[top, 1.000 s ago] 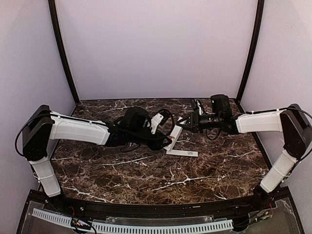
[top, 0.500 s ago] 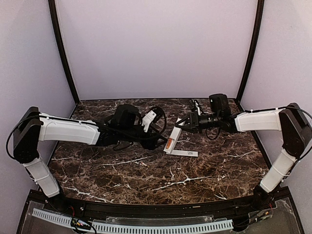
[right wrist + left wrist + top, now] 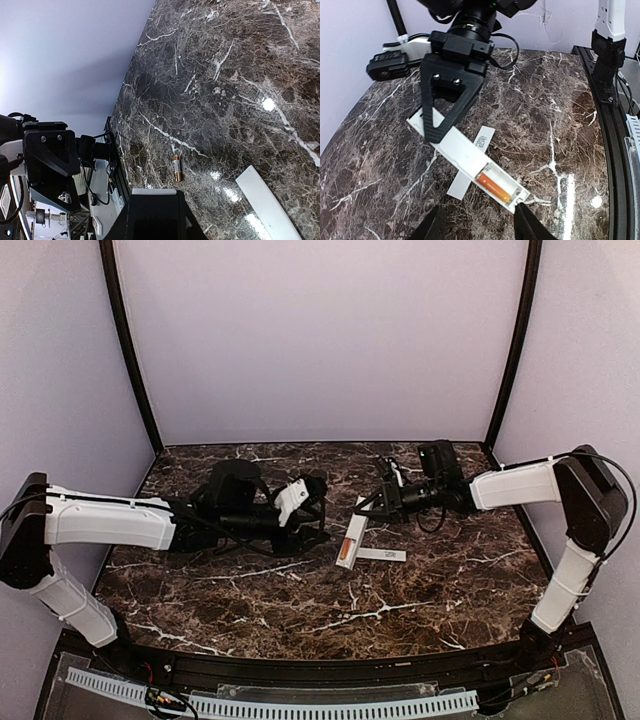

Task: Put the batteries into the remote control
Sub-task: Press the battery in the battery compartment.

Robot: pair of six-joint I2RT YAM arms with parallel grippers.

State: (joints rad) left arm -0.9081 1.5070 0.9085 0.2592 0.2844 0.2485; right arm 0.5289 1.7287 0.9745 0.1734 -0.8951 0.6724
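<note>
The white remote control (image 3: 462,152) is held back-up above the marble, its open recess toward my left wrist camera. One orange battery (image 3: 493,186) sits in the recess beside an empty slot. My right gripper (image 3: 436,131) is shut on the remote's far end; in the top view it (image 3: 368,506) holds the upper end of the remote (image 3: 350,538). My left gripper (image 3: 480,231) is open and empty, just short of the remote's near end, and shows in the top view (image 3: 318,516). A second battery (image 3: 176,169) lies loose on the table.
The flat white cover strip (image 3: 484,140) lies crosswise under the remote and shows in the top view (image 3: 384,554). The table's black front rail (image 3: 610,110) and the right arm's base run along the right of the left wrist view.
My left arm has drawn back to the left, away from the remote. My right gripper has shifted left and lowered the remote, and the battery in its recess now shows.
</note>
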